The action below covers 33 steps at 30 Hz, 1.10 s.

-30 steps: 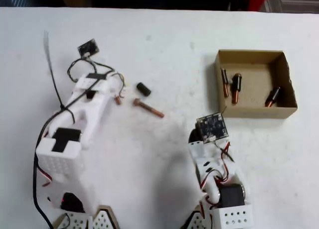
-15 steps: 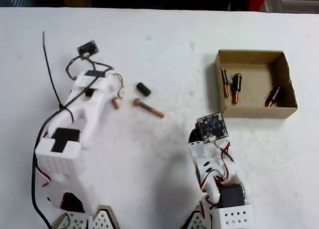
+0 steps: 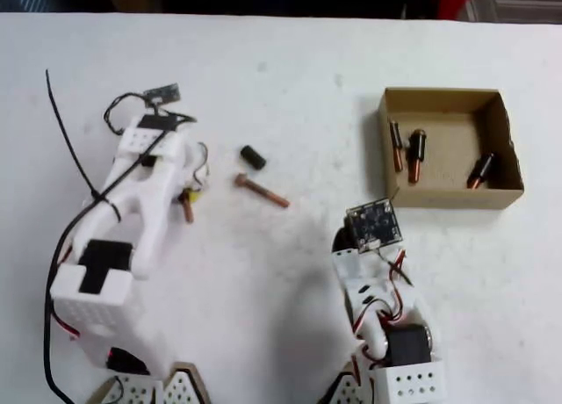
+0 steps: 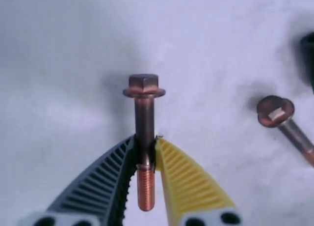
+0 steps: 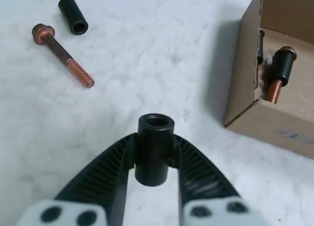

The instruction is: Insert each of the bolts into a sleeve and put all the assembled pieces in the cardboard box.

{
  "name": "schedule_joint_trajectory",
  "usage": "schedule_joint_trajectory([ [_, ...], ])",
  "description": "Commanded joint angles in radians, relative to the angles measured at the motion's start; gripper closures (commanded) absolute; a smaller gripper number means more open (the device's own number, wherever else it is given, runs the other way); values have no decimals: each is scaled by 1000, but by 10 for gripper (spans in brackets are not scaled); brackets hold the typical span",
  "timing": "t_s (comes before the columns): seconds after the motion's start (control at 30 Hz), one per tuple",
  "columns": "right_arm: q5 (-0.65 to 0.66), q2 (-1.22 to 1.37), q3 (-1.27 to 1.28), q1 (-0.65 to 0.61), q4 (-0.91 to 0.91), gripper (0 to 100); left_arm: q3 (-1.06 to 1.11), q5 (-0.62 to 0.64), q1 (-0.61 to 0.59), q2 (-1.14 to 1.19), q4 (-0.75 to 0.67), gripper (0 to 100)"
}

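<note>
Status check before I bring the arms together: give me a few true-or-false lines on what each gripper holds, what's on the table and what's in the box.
1. The left gripper is shut on a bolt. True.
2. The right gripper is open and empty. False: it is shut on a black sleeve.
3. A loose bolt and a loose sleeve lie on the table. True.
4. The cardboard box is empty. False: three pieces lie in it.

Sleeve beside bolt, left of cardboard box.
</note>
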Motion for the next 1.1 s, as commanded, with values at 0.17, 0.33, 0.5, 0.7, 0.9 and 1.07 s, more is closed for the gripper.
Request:
schedule_joint_trajectory([
  [0.17, -3, -10, -6, 12, -25, 978, -28, -115, 30, 19, 46, 974],
  [0.33, -3, -10, -6, 12, -25, 978, -31, -157, 24, 105, 44, 973],
  [0.5, -3, -10, -6, 12, -25, 978, -77, -155, 21, 156, 44, 972],
  [0.7, -3, -10, -6, 12, -25, 978, -114, -167, 24, 160, 43, 972],
  [0.9, -3, -10, -6, 12, -25, 978, -149, -239, 21, 165, 41, 972],
  [1.07, -3, -10, -6, 12, -25, 978, -153, -241, 21, 166, 43, 937],
])
